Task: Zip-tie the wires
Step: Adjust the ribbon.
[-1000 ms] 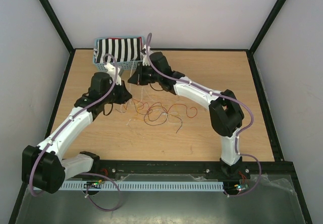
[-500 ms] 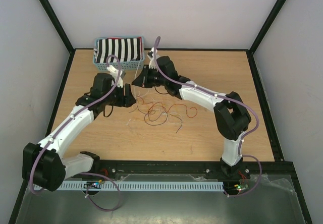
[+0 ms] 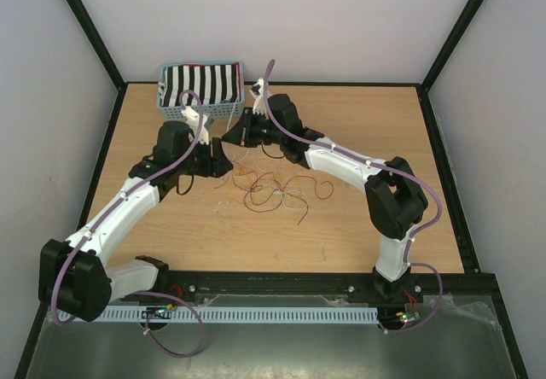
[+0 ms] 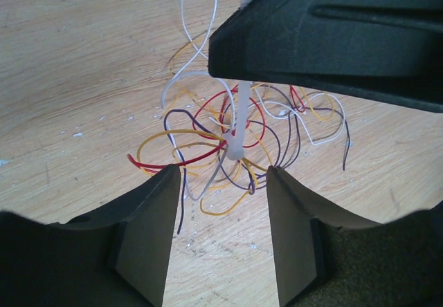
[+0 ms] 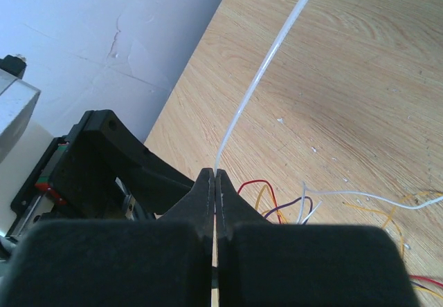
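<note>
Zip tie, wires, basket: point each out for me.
zip tie (image 4: 236, 124), left wrist view, on its white strap.
wires (image 3: 266, 189), top view, middle of the tangle.
basket (image 3: 220, 104), top view, on its front wall.

The left arm (image 3: 119, 212) and right arm (image 3: 341, 161) look alike: white tubular link shells between bulky matte-black joint housings, each with a thick purple cable (image 3: 433, 201) running in loose loops along its outside down to the base. The left gripper (image 4: 223, 179) has broad, flat, matte-black fingers (image 4: 149, 231) with bevelled edges; the right gripper (image 5: 215, 175) has black fingers tapering to thin tips
</note>
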You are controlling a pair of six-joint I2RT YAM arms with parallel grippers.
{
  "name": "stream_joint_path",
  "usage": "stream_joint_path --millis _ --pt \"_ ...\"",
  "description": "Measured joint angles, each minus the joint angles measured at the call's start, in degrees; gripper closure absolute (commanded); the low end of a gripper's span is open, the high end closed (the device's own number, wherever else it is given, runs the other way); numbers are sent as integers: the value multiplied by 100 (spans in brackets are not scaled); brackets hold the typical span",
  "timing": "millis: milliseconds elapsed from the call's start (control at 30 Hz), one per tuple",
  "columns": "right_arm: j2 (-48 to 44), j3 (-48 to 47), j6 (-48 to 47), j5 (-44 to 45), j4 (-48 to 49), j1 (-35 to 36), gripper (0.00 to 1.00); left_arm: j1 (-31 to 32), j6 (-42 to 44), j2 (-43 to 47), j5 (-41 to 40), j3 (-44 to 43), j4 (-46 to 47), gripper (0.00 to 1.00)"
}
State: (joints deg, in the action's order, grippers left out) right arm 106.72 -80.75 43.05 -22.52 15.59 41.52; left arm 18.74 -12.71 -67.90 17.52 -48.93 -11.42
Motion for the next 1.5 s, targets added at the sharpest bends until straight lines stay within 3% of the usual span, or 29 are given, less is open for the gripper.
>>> stream_joint_path --millis 200,400,1133,1500 --pt "0 0 20 -2 0 0 100 0 -105 129 24 0 146 52" --pt "0 0 57 -20 0 0 100 0 -210 68 28 0 387 72" --pt "0 4 79 -7 42 0 100 66 -280 -216 2 0 828 95" --pt "0 -343 -280 474 -634 24 100 227 -345 -223 -195 177 1228 97"
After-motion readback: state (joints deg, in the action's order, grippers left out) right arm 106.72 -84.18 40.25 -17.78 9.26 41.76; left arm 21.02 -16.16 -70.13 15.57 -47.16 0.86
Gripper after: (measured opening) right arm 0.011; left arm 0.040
